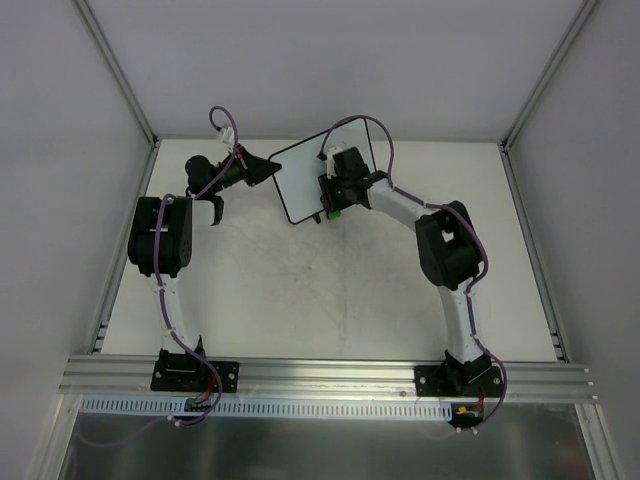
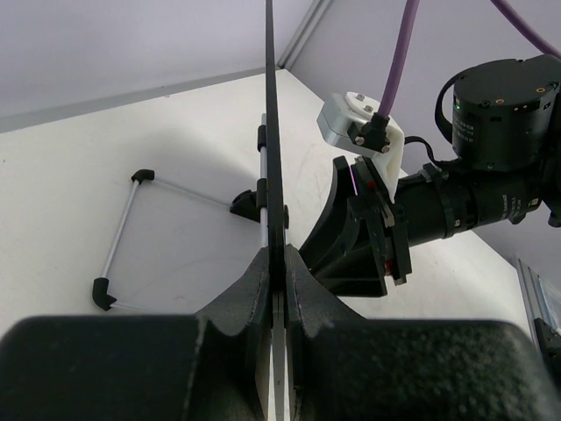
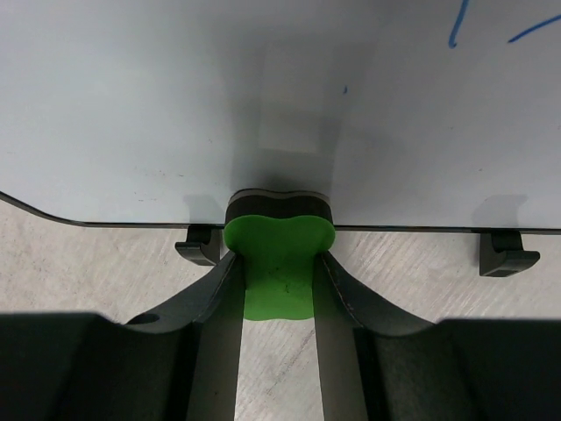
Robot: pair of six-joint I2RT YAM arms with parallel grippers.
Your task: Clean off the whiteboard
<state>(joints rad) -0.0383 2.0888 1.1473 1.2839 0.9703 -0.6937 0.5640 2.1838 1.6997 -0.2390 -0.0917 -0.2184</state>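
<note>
Right wrist view shows you the right fingers (image 3: 210,303) pinching a green eraser (image 3: 279,263), its pad pressed against the whiteboard (image 3: 175,105) near its lower edge. Your left fingers (image 2: 238,303) clamp tight on the board's side edge, holding it upright at the table's (image 1: 300,300) far middle.

The whiteboard (image 1: 303,178) is a small white rectangle with rounded corners and a thin black frame. It stands on two black feet (image 3: 507,258) at the far middle of the table (image 1: 320,300), turned at an angle. Short blue strokes (image 3: 457,26) mark one corner; the rest looks nearly clean.
</note>
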